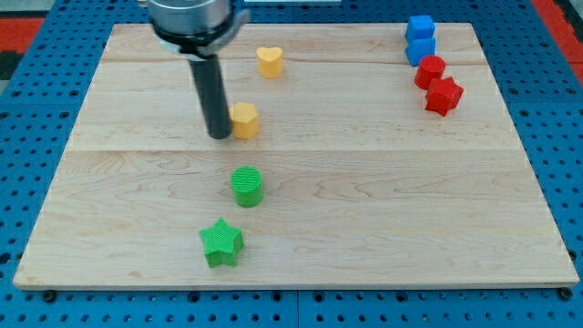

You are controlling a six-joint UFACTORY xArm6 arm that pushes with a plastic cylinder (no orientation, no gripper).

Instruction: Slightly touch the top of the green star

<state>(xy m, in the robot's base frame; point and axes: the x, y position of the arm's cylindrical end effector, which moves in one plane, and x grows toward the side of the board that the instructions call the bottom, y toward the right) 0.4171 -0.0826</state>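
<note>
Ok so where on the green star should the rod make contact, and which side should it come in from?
No grip is possible here, only contact. Aim my tip at the upper edge of the green star, the side facing the view's top. My tip stands beside the yellow block, and the green cylinder sits between, so probably pass it on the view's left and come down slowly.

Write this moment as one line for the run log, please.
my tip: beside yellow block, on its left | green star: untouched, near bottom | green cylinder: between them
</note>
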